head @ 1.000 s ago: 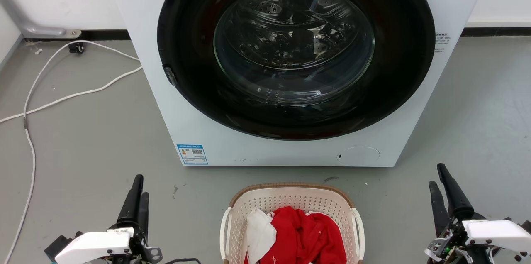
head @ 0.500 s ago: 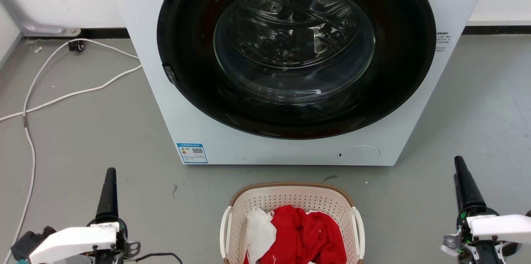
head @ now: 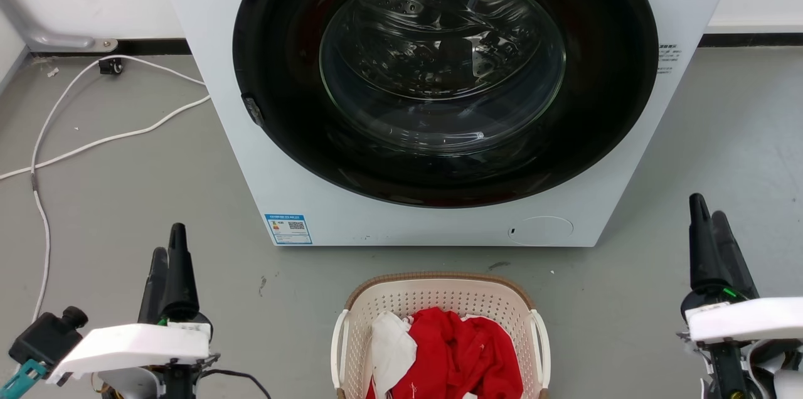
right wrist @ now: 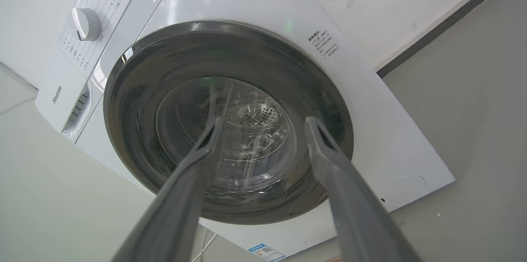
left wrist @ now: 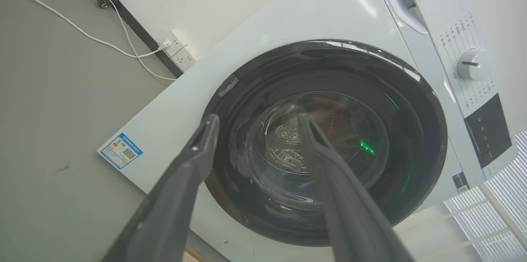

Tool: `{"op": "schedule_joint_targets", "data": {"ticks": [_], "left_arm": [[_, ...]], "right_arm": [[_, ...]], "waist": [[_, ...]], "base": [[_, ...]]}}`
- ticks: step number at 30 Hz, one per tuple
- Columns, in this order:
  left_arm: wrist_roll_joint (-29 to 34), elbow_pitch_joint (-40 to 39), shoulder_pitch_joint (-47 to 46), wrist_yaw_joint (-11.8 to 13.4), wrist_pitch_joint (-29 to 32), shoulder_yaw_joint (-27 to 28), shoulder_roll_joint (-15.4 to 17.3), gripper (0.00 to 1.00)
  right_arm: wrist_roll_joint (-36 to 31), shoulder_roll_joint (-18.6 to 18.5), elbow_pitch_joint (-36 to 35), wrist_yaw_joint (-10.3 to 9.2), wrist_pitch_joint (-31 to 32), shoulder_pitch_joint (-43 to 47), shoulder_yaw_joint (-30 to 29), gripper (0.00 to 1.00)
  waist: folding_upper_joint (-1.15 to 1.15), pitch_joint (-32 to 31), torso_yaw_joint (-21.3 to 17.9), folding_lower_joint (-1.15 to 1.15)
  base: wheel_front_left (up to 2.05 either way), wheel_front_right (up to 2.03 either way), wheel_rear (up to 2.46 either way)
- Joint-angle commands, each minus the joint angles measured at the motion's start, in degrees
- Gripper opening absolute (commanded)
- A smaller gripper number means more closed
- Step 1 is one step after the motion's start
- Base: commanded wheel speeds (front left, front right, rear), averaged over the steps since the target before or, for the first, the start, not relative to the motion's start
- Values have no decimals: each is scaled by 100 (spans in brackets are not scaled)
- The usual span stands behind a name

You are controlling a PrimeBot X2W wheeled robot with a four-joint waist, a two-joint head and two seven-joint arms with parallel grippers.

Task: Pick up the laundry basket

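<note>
The laundry basket (head: 439,296) sits near centre, well apart from the left gripper (head: 169,247) and right gripper (head: 707,209) flanking it, both spread and empty, and holds a red garment (head: 467,355) and a white cloth (head: 389,349).

Your head camera looks forward and steeply down at the washing machine (head: 439,226) front, from close in, with the laundry basket (head: 439,291) cut by the bottom edge. Your left wrist camera looks up from low down, tilted, along the left gripper (left wrist: 257,118) at the round door (left wrist: 391,101) and control dial (left wrist: 471,64). Your right wrist camera mirrors it from the other side along the right gripper (right wrist: 265,121). All three share the door and the blue label (head: 288,229).
</note>
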Motion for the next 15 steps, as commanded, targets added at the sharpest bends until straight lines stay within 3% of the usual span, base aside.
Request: {"op": "schedule_joint_targets", "data": {"ticks": [1,10,15], "left_arm": [[262,-160,3,26,-58,-39,23,100],[1679,-461,129,160,-219,-440,28,100],[2433,-683,151,424,-320,-946,286,100]], "right_arm": [[-264,-21,-186,11,-53,-107,51,100],[-1436,-22,-440,11,-219,27,267,100],[-2027,-22,-477,12,-315,101,343,100]], "waist": [[0,0,-4,0],[0,-3,-35,0],[0,-9,-57,0]], "base": [[0,0,0],[0,0,0],[0,0,0]]}}
